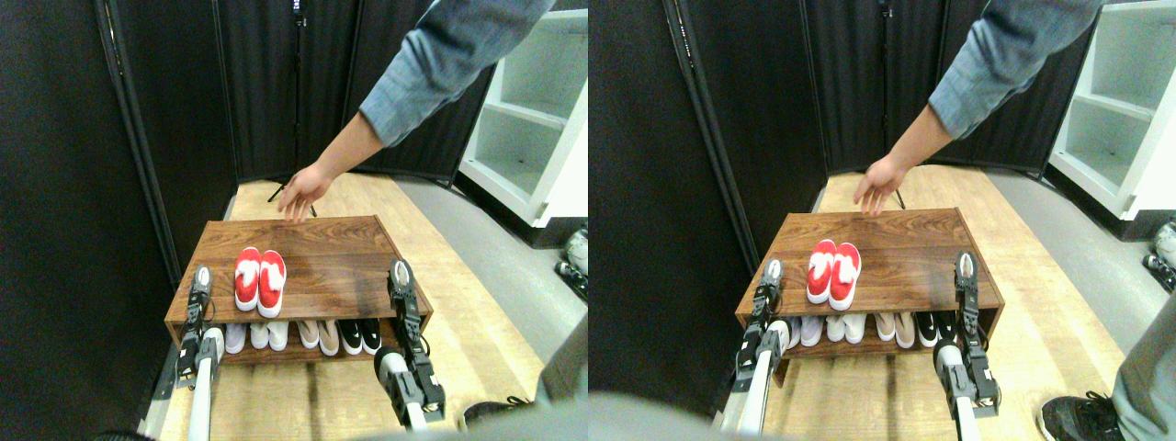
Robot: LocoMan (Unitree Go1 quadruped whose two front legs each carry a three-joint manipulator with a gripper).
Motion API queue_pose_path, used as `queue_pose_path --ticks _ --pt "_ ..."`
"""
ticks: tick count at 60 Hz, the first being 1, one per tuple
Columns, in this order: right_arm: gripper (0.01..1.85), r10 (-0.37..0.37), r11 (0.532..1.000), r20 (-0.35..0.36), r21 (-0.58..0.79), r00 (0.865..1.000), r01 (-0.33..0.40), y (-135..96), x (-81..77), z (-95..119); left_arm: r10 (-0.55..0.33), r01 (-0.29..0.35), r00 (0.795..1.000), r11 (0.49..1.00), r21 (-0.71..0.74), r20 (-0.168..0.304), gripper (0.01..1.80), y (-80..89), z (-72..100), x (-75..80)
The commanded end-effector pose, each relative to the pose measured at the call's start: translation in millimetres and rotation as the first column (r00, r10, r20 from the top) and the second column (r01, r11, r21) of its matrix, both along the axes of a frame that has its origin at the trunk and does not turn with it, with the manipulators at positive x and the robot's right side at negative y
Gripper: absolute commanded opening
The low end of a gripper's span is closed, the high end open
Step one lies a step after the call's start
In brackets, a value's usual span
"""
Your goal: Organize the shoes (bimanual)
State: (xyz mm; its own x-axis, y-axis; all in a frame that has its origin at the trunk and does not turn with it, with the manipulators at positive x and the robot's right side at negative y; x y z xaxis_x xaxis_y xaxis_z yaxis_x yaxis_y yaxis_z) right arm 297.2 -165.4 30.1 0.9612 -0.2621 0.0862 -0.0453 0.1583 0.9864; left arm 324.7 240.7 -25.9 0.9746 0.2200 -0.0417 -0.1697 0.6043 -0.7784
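Stereo pair view, for you: red shoes [259, 278] side by side on shoe rack [322, 248] top, left of centre, long axes running front to back. Person's hand [301, 193] at rack's rear edge. Lower shelf holds white, beige, black pairs [303, 334]. Left gripper [200, 280], right gripper [401, 276] at front corners; fingers' state unreadable.

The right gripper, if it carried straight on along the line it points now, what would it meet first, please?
Probably nothing: the right gripper points up over the rack's bare top, though depth is unclear.

Both arms raised (left pincer [201, 278], right pincer [400, 273]), apart.
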Motion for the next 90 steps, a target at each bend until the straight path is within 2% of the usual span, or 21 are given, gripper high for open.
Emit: queue_pose_path --ticks 1,7,13,21,25,31,41,68,83,90 --pt "0.01 0.000 1.000 0.027 -0.009 1.000 0.000 2 1.5 6 -0.008 0.010 0.998 0.999 -0.032 0.055 0.01 -0.8 9.8 -7.8" --pt "0.01 0.007 1.000 0.028 -0.004 1.000 -0.007 2 1.6 6 0.011 -0.008 0.999 0.998 -0.067 0.046 0.01 -4.8 15.7 -21.6" --pt "0.01 0.014 1.000 0.032 0.002 0.999 -0.014 2 2.0 6 -0.010 0.016 0.999 0.992 -0.125 0.052 0.01 -9.3 22.5 -38.7" --pt "0.01 0.011 1.000 0.030 0.013 0.999 -0.011 2 0.8 6 -0.014 0.018 0.997 0.998 -0.060 0.070 0.01 -14.7 24.1 -63.2" --pt "0.01 0.012 1.000 0.031 0.012 0.999 -0.012 3 0.2 6 -0.003 0.008 0.998 0.998 -0.070 0.068 0.01 -17.2 24.7 -71.8" --pt "0.01 0.026 0.999 0.041 0.024 0.999 -0.027 3 -1.2 7 -0.020 0.026 0.999 0.992 -0.121 0.047 0.01 -21.6 26.5 -89.7" --pt "0.01 0.024 1.000 0.035 0.014 0.999 -0.025 3 -4.3 7 -0.036 0.041 0.998 0.995 -0.090 0.060 0.01 -27.0 33.0 -113.8" --pt "0.01 0.040 0.999 0.037 -0.011 0.999 -0.040 6 -11.5 8 -0.043 0.051 0.997 0.989 -0.142 0.057 0.01 -38.6 34.8 -120.8" --pt "0.01 0.070 0.998 0.030 -0.001 0.997 -0.070 3 -14.3 9 -0.059 0.073 0.996 0.977 -0.202 0.073 0.01 -41.6 37.3 -115.9" --pt "0.01 0.092 0.996 -0.010 0.014 0.996 -0.092 1 -16.8 11 -0.063 0.084 0.993 0.971 -0.226 0.097 0.01 -44.1 37.8 -109.9"
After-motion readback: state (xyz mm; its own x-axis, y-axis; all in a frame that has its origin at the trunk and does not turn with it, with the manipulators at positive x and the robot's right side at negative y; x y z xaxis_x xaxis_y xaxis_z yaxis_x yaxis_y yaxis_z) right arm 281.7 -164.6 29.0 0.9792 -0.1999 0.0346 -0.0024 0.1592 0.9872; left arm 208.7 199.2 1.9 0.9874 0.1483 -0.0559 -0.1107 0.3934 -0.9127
